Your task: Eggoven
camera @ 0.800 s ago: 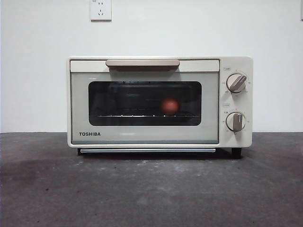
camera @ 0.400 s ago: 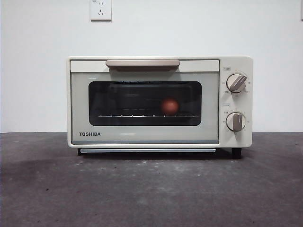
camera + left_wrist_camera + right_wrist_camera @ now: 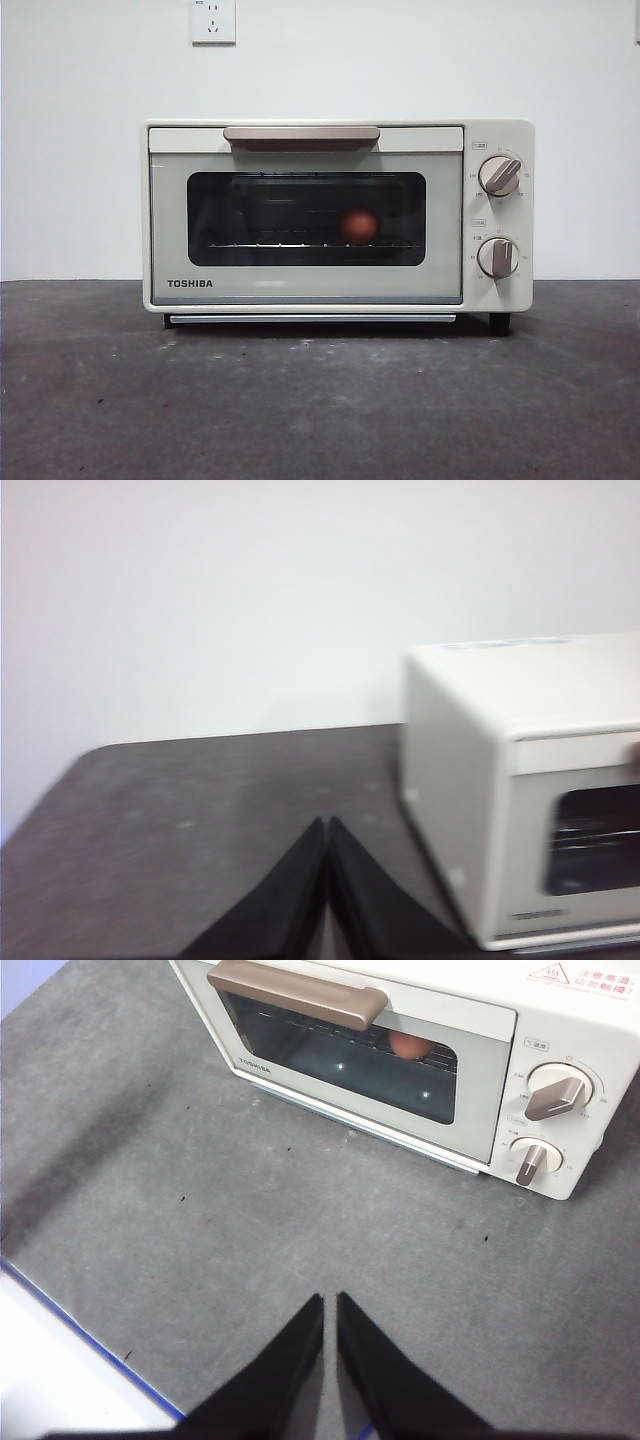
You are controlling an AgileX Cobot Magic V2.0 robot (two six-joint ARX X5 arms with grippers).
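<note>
- I see a plain white wall [image 3: 90,150] filling the back of the scene, evenly lit.
- A white wall socket [image 3: 213,20] sits high up on it.
- The counter [image 3: 320,410] is dark grey and mottled, with pale specks.
- My right wrist camera catches a white strip with a blue edge [image 3: 70,1380] bordering the counter.

Toaster oven [image 3: 300,290]: cream casing, smooth, satin sheen, looks like painted metal. Door glass [image 3: 260,215]: dark, glossy, reflective. Handle [image 3: 301,133]: beige, matt, plastic-looking. Knobs [image 3: 499,175]: brushed metallic-beige finish. Wire rack [image 3: 280,244]: bright metal. Egg [image 3: 359,224]: smooth reddish-brown shell. Table [image 3: 320,400]: dark grey, matt, rough, speckled. Wall [image 3: 80,150]: white, matt.
</note>
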